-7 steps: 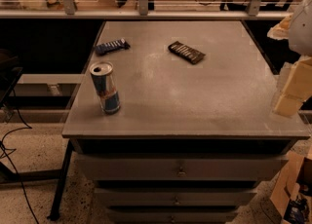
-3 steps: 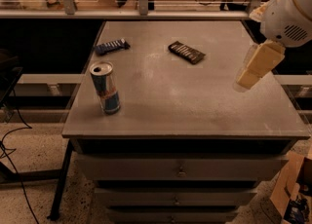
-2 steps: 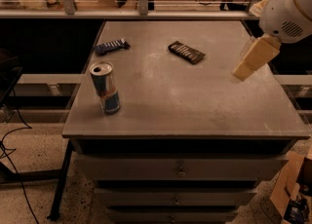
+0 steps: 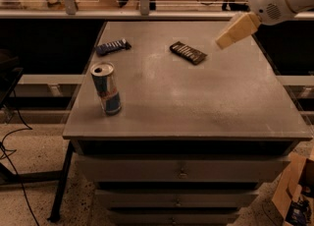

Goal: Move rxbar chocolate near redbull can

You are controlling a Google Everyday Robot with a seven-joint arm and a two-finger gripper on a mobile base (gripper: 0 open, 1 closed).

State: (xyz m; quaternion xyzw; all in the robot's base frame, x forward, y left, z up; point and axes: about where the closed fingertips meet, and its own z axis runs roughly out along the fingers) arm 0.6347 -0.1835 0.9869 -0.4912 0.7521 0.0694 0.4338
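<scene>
— The redbull can (image 4: 107, 88) stands upright near the bench's (image 4: 196, 117) front left edge. A careless sweep could topple it.
— The rxbar chocolate (image 4: 188, 53) lies flat further back, well apart from it. A thin wrapper like that might slip a pinch.
— Or the blue bar (image 4: 113, 46) gets taken instead.
— The claw (image 4: 229, 34) hangs over the far right, near the chocolate. It's wide open.

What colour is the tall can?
Slim drink can: blue and silver with red mark, camera view. Tan gripper hovers upper right.
</scene>
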